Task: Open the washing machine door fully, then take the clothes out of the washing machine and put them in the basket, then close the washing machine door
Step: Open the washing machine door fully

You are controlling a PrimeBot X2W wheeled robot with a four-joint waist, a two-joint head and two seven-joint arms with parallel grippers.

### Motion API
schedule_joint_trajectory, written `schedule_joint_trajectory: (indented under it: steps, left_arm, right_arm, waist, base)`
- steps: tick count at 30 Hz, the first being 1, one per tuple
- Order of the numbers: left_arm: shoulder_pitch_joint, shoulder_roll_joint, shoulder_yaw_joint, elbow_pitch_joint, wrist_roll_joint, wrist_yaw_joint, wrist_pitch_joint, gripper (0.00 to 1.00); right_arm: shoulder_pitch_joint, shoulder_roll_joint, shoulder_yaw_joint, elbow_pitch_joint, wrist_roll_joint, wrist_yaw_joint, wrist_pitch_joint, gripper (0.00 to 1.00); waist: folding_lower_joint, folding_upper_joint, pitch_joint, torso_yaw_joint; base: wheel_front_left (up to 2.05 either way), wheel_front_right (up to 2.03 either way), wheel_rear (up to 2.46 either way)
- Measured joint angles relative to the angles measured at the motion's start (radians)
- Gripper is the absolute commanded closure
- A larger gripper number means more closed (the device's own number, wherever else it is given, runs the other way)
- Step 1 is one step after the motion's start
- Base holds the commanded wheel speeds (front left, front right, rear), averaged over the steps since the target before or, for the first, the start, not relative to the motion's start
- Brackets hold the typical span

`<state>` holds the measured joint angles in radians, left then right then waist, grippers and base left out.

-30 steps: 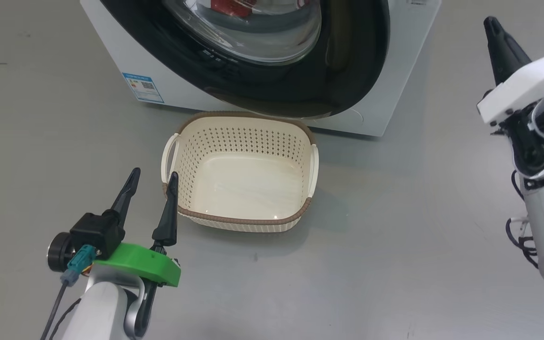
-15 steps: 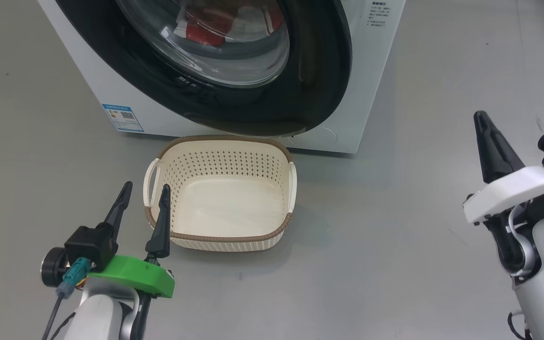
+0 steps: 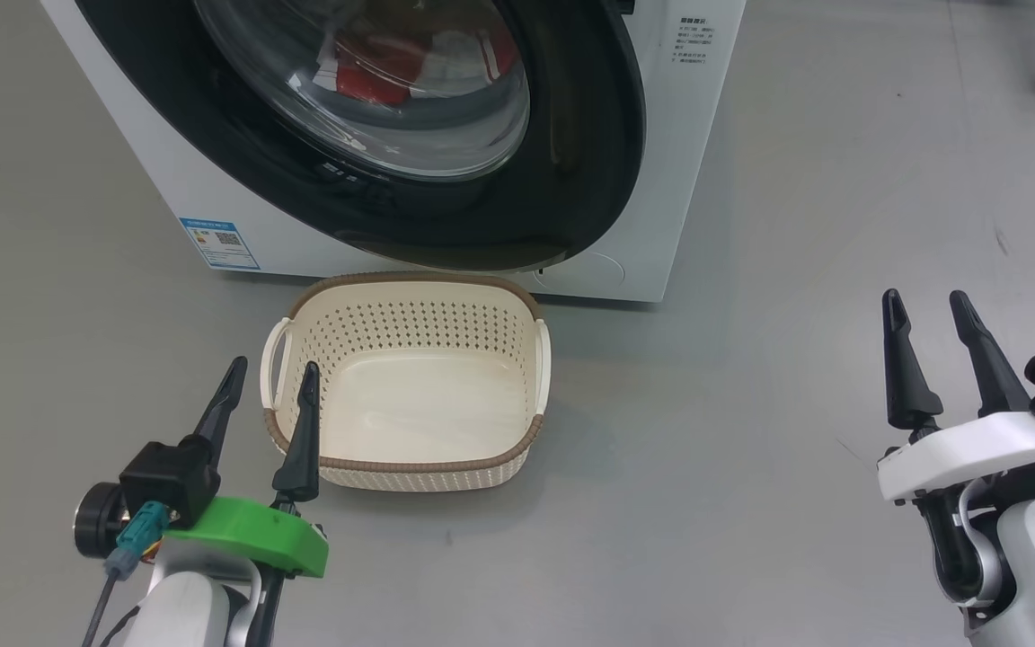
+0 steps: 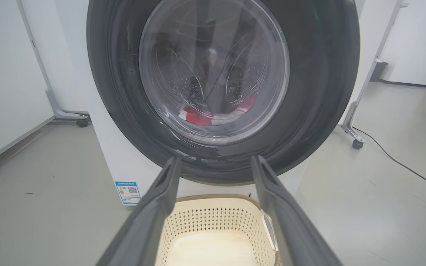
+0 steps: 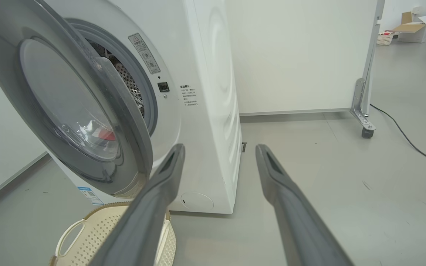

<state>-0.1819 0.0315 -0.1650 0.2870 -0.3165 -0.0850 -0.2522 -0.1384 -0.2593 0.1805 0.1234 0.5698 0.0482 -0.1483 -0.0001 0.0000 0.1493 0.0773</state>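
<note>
Because the washing machine door (image 3: 589, 153) stood only partly ajar, its free edge a little off the white washing machine (image 3: 688, 135), a reach for the clothes (image 3: 374, 76) would likely have jammed an arm in the narrow gap, and a finger hooking the glossy black ring might have slipped. Its bulging clear glass showed red jerseys lying low in the steel drum (image 4: 183, 81). The cream basket (image 3: 419, 474) sat empty just below the door's lower edge. The left gripper (image 3: 274, 367) and right gripper (image 3: 924, 298) hung clear, fingers spread wide, holding nothing.
</note>
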Motion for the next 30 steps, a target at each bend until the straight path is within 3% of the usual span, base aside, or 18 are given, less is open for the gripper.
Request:
schedule_joint_trajectory:
  steps: [30]
  left_arm:
    - [0.004,0.0,-0.003,-0.005,0.002,-0.001,0.0,0.0]
  right_arm:
    - [0.067,-0.001,0.008,-0.084,-0.01,-0.033,-0.017,0.0]
  waist:
    - [0.0,0.0,0.005,0.009]
  base:
    - [0.0,0.0,0.0]
